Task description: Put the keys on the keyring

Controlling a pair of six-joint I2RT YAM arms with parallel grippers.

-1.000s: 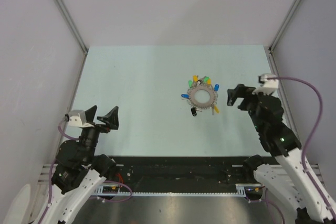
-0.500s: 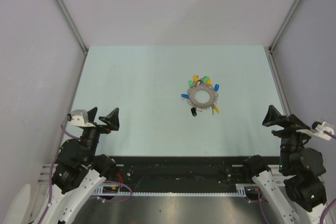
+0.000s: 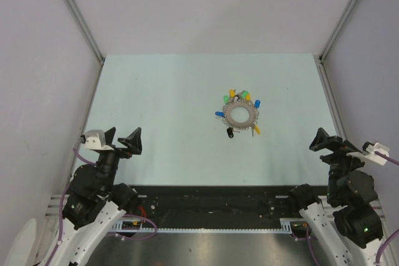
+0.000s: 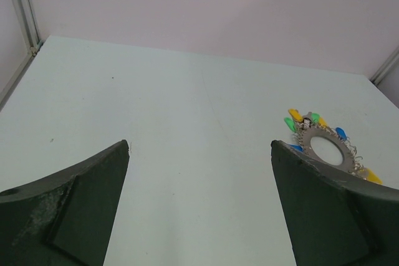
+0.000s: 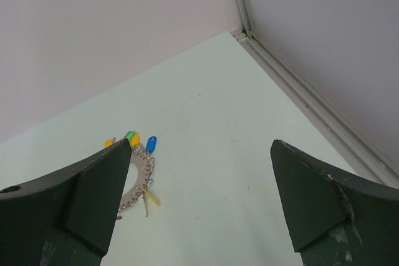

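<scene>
Lying well apart from the right end effector (image 3: 331,141) is the keyring (image 3: 240,114).

From my end the counter (image 3: 162,104) reads as flat pale mint, and the walls (image 3: 206,4) are a washed-out lilac-grey. The keyring (image 3: 240,113) is dull grey with a toothed-looking rim, and the keys (image 3: 232,93) have yellow, green, blue and black heads. The left gripper (image 3: 123,135) and right gripper (image 3: 327,142) are both matte black.

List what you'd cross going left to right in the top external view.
left gripper → keyring, with the keys clustered around its rim, so they get no separate slot → right gripper
</scene>
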